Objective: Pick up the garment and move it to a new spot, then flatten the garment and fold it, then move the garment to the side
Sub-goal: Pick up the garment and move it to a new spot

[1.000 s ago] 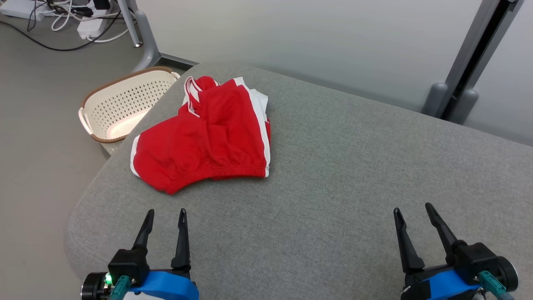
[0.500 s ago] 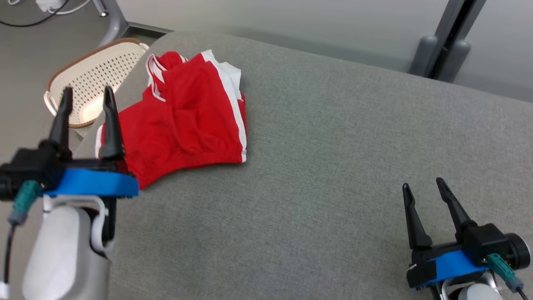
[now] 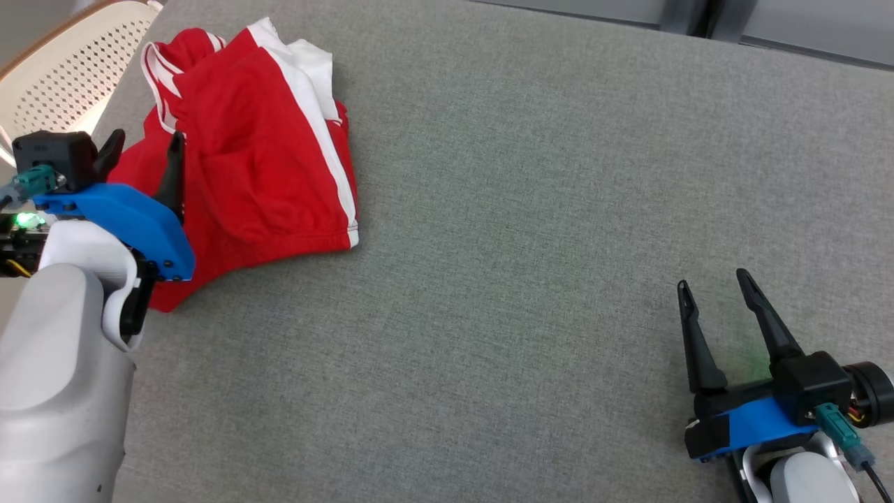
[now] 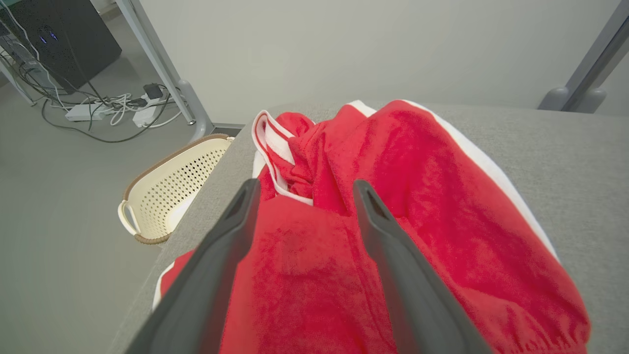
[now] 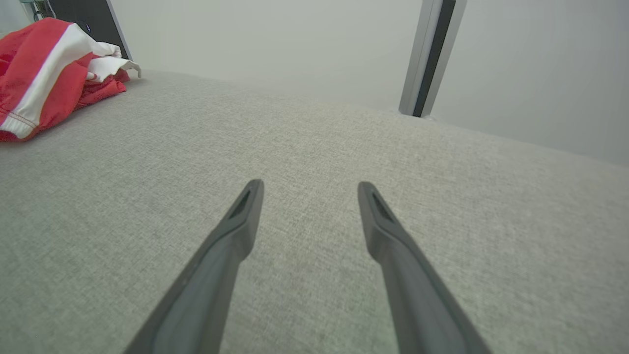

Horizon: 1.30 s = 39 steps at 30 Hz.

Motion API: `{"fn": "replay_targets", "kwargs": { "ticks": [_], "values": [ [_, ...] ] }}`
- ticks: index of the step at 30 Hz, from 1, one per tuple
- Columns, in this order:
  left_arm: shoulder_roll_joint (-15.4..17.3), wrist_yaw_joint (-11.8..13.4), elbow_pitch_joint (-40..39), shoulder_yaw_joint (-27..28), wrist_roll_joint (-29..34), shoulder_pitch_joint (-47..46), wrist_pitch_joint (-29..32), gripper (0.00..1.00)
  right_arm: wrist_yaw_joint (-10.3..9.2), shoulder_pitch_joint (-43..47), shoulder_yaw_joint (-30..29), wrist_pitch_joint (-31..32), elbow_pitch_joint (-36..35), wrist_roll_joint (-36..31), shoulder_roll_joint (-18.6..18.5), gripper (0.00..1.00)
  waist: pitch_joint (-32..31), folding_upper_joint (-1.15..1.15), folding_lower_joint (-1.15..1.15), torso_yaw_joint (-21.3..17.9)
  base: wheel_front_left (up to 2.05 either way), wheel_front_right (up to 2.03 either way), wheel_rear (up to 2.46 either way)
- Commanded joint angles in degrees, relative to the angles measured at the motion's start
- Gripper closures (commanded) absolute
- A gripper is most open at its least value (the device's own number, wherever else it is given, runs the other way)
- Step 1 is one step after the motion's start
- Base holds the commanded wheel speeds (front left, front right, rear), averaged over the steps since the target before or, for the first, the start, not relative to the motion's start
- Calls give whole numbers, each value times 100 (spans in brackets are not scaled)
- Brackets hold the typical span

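Fingers (image 4: 216, 260) of the left gripper (image 4: 305, 183) stand apart, with nothing clamped between them. In the left wrist view the red garment (image 4: 432, 196) fills the gap between the two fingers and spreads beyond their tips and off to the right of them. Whether the fingers touch the cloth cannot be told. The garment is crumpled, with white trim showing just past the tips and a white stripe running along its far right edge. In the head view the left gripper (image 3: 148, 136) sits over the near left part of the garment (image 3: 258, 161), fingers pointing away from the robot.

Left of the left fingers, off the edge of the grey fabric surface (image 3: 524, 209), a cream perforated basket (image 4: 167, 196) stands on the floor. Cables (image 4: 113, 110) lie on the floor farther beyond it.

Fingers of the right gripper (image 3: 712, 279) also stand apart and hold nothing. In the right wrist view the right gripper (image 5: 309, 183) is over bare grey fabric. The garment (image 5: 44, 93) lies well apart, far to the left of and beyond those fingers. A dark upright post (image 5: 427, 54) stands beyond the tips, slightly right.
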Motion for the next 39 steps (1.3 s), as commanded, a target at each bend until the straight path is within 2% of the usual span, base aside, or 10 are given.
{"fn": "replay_targets", "kwargs": {
  "ticks": [1, 7, 16, 17, 19, 20, 21, 22, 23, 39],
  "values": [
    [70, -5, 116, -72, -54, -145, 95, 0, 1, -1, -46, -22, -34, -39, -24, 0, 64, 0, -1, 2, 0, 0, 0],
    [196, -7, 602, -536, -654, -336, 748, 0, 1, -49, -108, -22, -122, -141, -24, 0, 318, 0, -1, -42, 0, 0, 0],
    [318, -8, 766, -1124, -1373, -407, 949, 0, 1, -136, -138, -9, -111, -235, -26, 0, 605, 0, -1, -66, 0, 0, 0],
    [321, -8, 801, -1195, -1432, -402, 988, 9, 1, -138, -142, -9, -106, -234, -26, 0, 614, 0, -1, -66, 0, 0, 0],
    [343, -8, 870, -1280, -1543, -403, 1039, 59, 1, -134, -154, -9, -97, -226, -26, 0, 620, 0, -1, -62, 0, 0, 0],
    [356, -9, 921, -1301, -1608, -402, 1056, 75, 1, -133, -165, -9, -85, -222, -27, 0, 614, 0, -1, -57, 0, 0, 0],
    [356, -9, 921, -1301, -1608, -402, 1056, 75, 1, -133, -165, -9, -85, -222, -27, 0, 614, 0, -1, -57, 0, 0, 0],
    [386, -9, 978, -1306, -1641, -415, 1049, 97, 1, -140, -176, -9, -76, -217, -28, 0, 607, 0, -1, -50, 0, 0, 0],
    [423, -8, 1012, -1319, -1650, -439, 990, 100, 1, -153, -174, -9, -77, -207, -28, 0, 597, 0, -1, -42, 0, 0, 0],
    [1026, -8, 497, -1248, -1971, -821, 33, 100, 1, -78, -79, -15, 36, 94, -22, 0, -104, 0, -1, 31, 0, 0, 0]
  ]
}}
